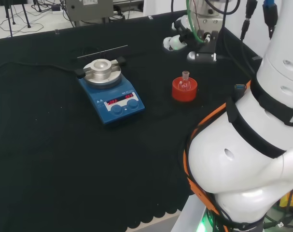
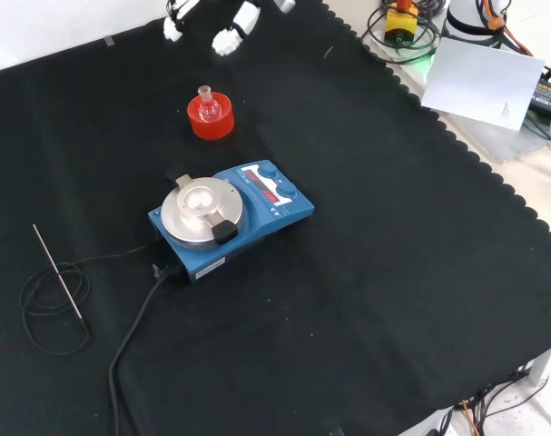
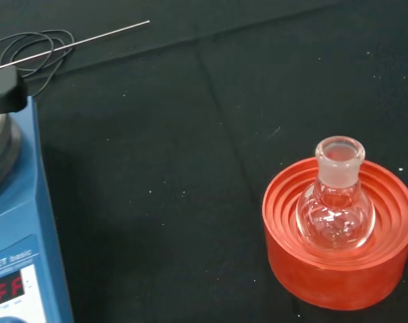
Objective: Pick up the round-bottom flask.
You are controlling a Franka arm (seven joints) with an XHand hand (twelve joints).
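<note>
Closest to the front camera, a thin metal probe (image 2: 59, 275) lies on the black cloth (image 2: 366, 300) beside its coiled black cable (image 2: 53, 309), both on the near side of the blue hotplate stirrer (image 2: 231, 218). That stirrer carries a round metal block (image 2: 202, 209) on its top plate; what, if anything, sits in the block's shallow centre is hard to make out. Beyond the stirrer, well apart from it, the round-bottom flask (image 2: 206, 106) stands upright in a red ribbed stand (image 2: 211, 120), its neck open; the clear bulb (image 3: 335, 215) looks empty in the wrist view. Farther still, at the front view's top edge, the hand (image 2: 236, 29) is cut off, hanging clear of the flask; whether its fingers are straight or curled, I cannot tell.
</note>
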